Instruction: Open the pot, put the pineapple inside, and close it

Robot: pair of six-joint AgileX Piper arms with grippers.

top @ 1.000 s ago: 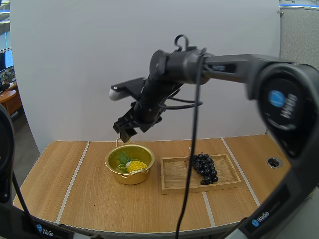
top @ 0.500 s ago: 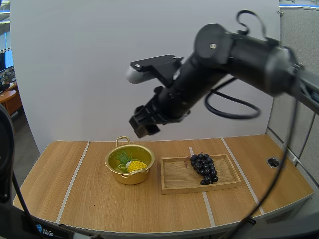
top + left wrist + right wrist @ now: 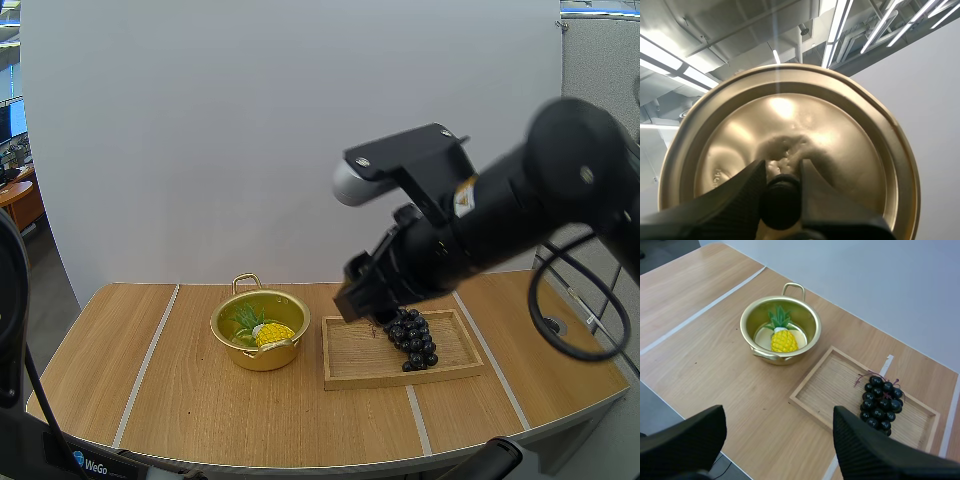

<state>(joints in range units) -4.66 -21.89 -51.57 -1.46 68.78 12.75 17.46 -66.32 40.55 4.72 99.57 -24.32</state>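
The gold pot stands open on the table, with the yellow pineapple lying inside it. From the right wrist view the pot and the pineapple lie below and ahead. My right gripper is open and holds nothing. In the high view it hangs above the wooden tray's left end, to the right of the pot. My left gripper is shut on the black knob of the gold lid, held up in the air.
A wooden tray sits right of the pot with a bunch of dark grapes on its right half. The tray and grapes also lie under the right wrist. Bare table stretches left of and in front of the pot.
My right arm has swung from above the pot rightward and toward the camera, ending over the tray. The pot, pineapple, tray and grapes have not moved.
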